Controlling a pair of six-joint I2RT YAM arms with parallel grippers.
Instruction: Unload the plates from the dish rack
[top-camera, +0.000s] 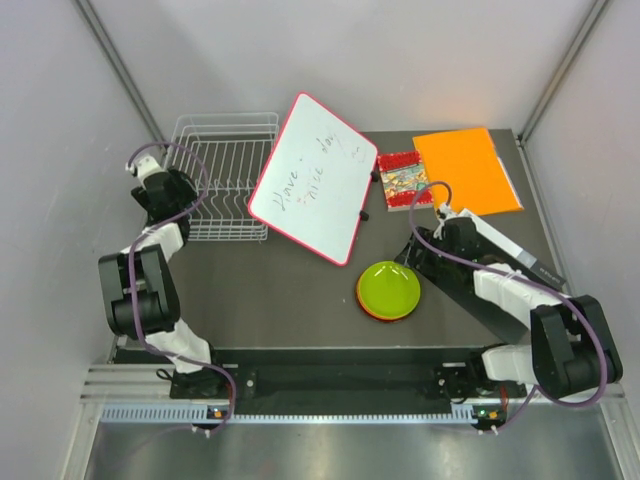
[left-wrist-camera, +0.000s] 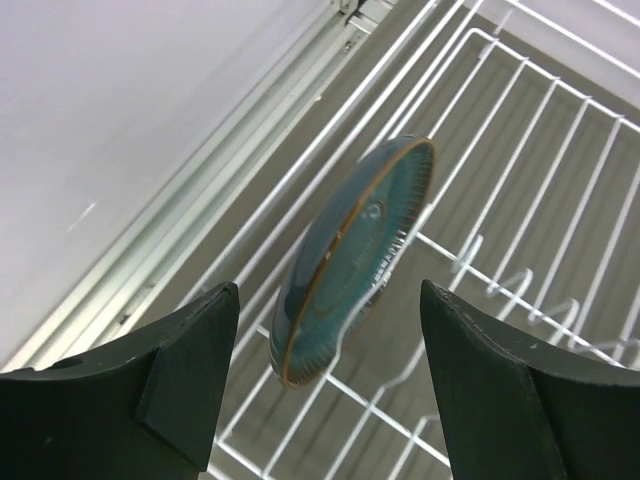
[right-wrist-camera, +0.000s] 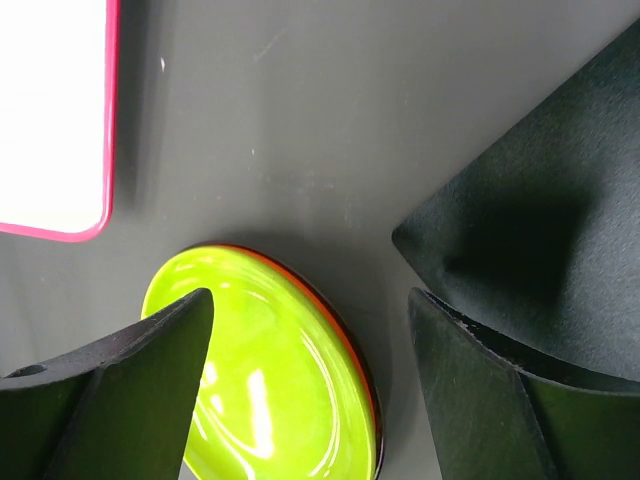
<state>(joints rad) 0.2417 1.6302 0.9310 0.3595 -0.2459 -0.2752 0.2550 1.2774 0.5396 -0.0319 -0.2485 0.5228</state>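
Note:
The white wire dish rack (top-camera: 228, 150) stands at the far left. In the left wrist view a dark teal plate (left-wrist-camera: 350, 255) stands on edge between the rack's wires (left-wrist-camera: 520, 190). My left gripper (left-wrist-camera: 330, 385) is open, its fingers on either side of the plate's lower edge and apart from it; it also shows in the top view (top-camera: 172, 197) at the rack's left side. The lime green plate (top-camera: 390, 288) lies on top of a stack on the table, with an orange and a dark red rim (right-wrist-camera: 372, 372) under it. My right gripper (right-wrist-camera: 310, 390) is open just above the stack and empty.
A pink-framed whiteboard (top-camera: 315, 178) leans over the rack's right side. An orange folder (top-camera: 466, 170) and a small red patterned book (top-camera: 402, 178) lie at the far right. Grey walls close in on the left and right.

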